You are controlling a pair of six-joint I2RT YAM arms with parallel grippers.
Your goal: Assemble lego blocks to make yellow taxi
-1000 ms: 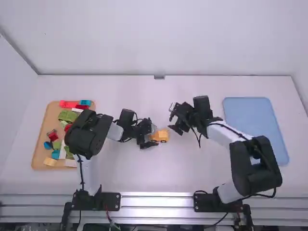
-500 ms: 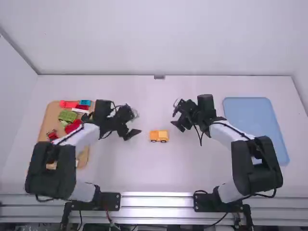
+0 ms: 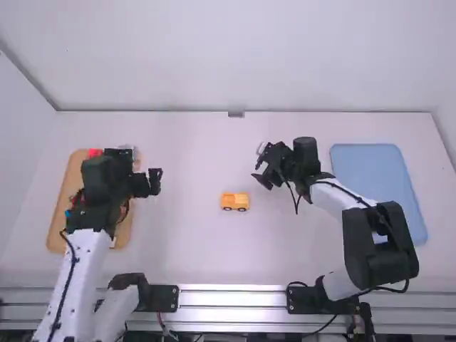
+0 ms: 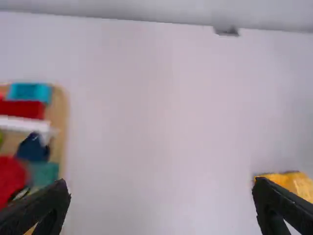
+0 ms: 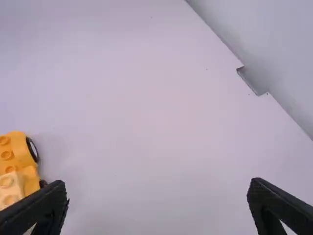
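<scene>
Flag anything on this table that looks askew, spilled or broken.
Nothing stands out. The yellow vehicle stands upright on its wheels, the visible loose blocks lie inside the tan tray, and the blue tray sits flat. The left arm hides part of the tan tray.

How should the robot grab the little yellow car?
Probably from straight above, squeezing both long sides of the yellow car just above its wheels. It stands upright with its studs facing up, and coming from an end might make it roll away.
</scene>
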